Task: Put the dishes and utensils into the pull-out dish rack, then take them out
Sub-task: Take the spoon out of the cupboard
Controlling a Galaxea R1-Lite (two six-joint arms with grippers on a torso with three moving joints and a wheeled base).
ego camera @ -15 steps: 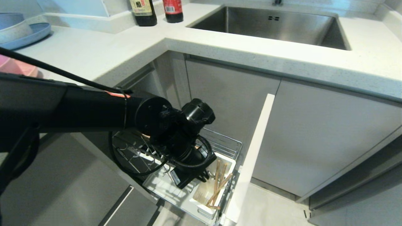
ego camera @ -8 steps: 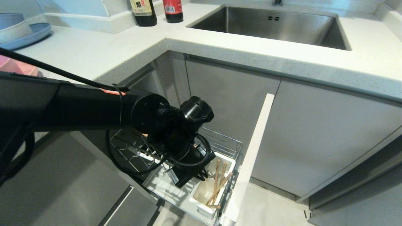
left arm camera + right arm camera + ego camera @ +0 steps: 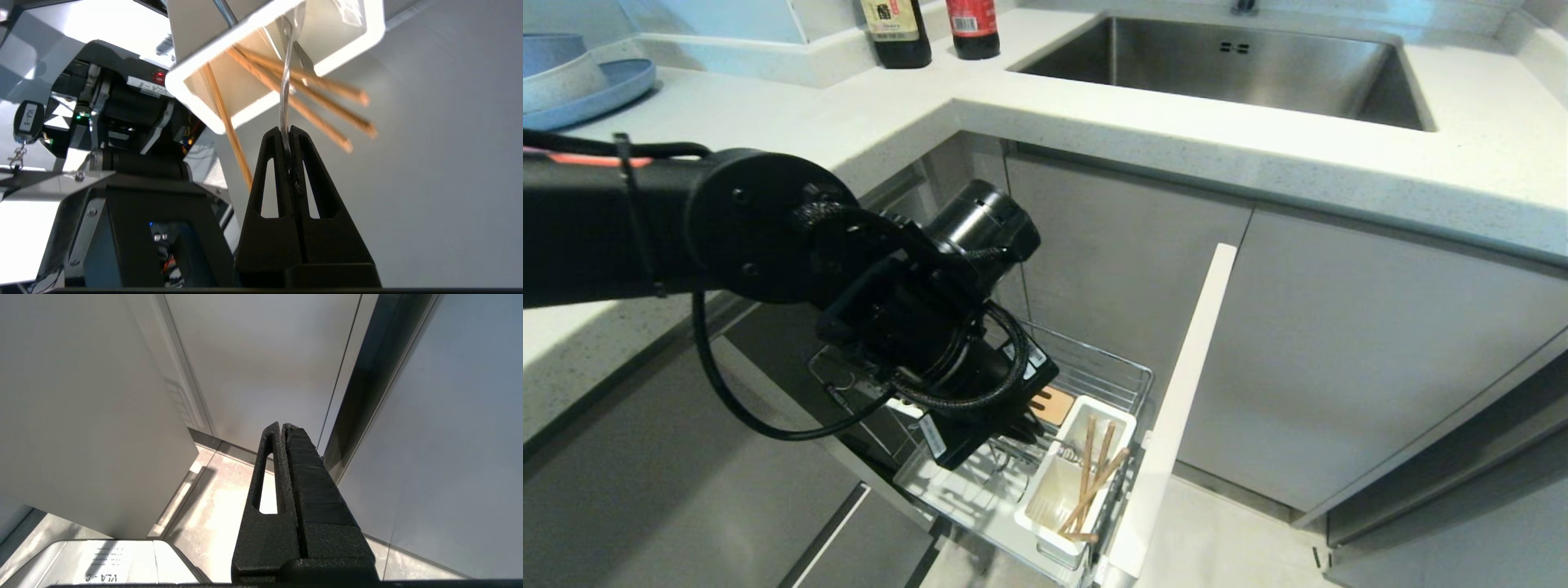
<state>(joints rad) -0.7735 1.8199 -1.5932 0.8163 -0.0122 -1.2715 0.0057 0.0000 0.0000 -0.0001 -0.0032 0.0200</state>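
The left tool, clamped on the spoon handle at the rack's cup, risks snagging the chopsticks and tipping them out if it lifts crooked.

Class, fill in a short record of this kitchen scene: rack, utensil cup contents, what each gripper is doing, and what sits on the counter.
Rack: chrome wire pull-out dish rack, drawn out of the cabinet
Cup: white utensil cup holding light wooden chopsticks
Left gripper: shut on the long-handled shiny metal spoon, above the cup
Right gripper: shut, empty, beside cabinet fronts
Counter: blue plate with stacked bowls, two dark bottles
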